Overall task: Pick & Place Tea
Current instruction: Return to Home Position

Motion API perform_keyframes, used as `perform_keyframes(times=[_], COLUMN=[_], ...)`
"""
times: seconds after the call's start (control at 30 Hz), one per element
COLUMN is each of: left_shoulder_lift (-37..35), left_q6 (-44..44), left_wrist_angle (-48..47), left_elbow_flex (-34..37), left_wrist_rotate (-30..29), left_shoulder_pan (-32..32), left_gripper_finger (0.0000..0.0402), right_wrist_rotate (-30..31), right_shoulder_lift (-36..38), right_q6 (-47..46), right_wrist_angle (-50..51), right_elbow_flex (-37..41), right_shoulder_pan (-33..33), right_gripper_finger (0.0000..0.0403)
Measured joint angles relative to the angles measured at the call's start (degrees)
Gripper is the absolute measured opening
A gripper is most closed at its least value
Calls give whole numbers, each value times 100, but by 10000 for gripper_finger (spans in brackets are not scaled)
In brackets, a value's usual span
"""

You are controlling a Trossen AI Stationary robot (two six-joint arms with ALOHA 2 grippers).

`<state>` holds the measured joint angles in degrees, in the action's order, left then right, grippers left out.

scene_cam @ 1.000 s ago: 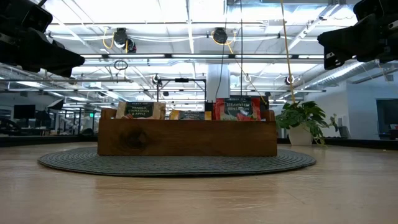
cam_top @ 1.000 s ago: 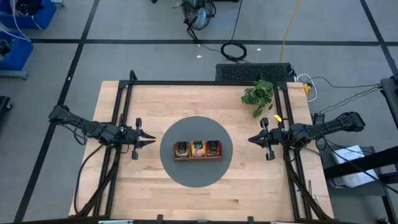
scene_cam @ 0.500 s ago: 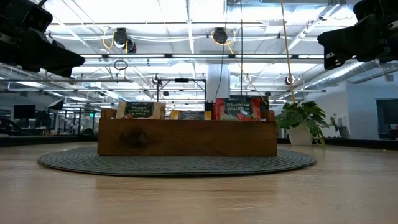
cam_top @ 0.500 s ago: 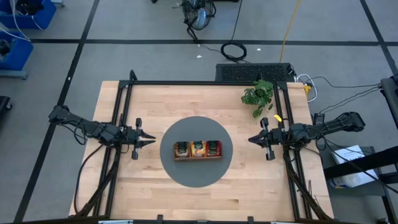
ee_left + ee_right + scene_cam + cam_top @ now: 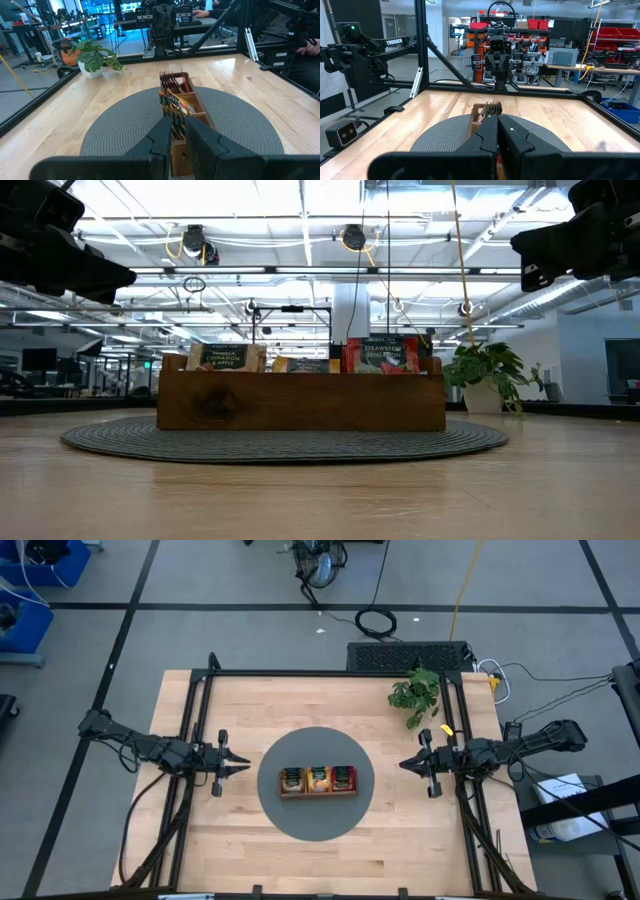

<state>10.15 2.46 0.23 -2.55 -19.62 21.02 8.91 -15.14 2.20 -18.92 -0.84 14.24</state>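
The tea, small sachets standing on edge, fills a brown wooden tray (image 5: 318, 792) in the middle of a round grey mat (image 5: 300, 745). Tan-and-green ones (image 5: 292, 779) fill the left compartment, orange ones (image 5: 319, 779) the middle and red ones (image 5: 343, 778) the right. In the low view their dark labels (image 5: 222, 358) stick up above the tray's wall (image 5: 300, 400). My left gripper (image 5: 242, 766) hovers left of the mat, pointing level at the tray, with a narrow empty gap between its fingers (image 5: 178, 125). My right gripper (image 5: 403, 764) hovers right of the mat, shut (image 5: 498, 117), pointing at the tray.
A small potted plant (image 5: 415, 692) stands at the table's far right. Black frame rails (image 5: 320, 673) run along the far edge and both sides. Bare wooden tabletop (image 5: 320, 860) lies around the mat, widest at the sides.
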Motion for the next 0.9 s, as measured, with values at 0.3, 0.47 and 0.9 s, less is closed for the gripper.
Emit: perform_keyframes(times=[0.3, 0.47, 0.9], left_shoulder_lift=[0, 1, 1], left_q6=[0, 0, 0], left_wrist_angle=[-1, -2, -1], left_elbow_flex=[0, 0, 2], left_wrist_rotate=[1, 0, 0], left_shoulder_pan=[1, 1, 2], left_gripper_finger=[63, 63, 63], right_wrist_rotate=[0, 0, 0], right_shoulder_lift=[0, 1, 0], right_q6=[0, 0, 0], right_wrist_angle=[0, 0, 0], right_elbow_flex=[-1, -2, -2], right_shoulder_pan=[0, -1, -2], right_gripper_finger=[0, 0, 0])
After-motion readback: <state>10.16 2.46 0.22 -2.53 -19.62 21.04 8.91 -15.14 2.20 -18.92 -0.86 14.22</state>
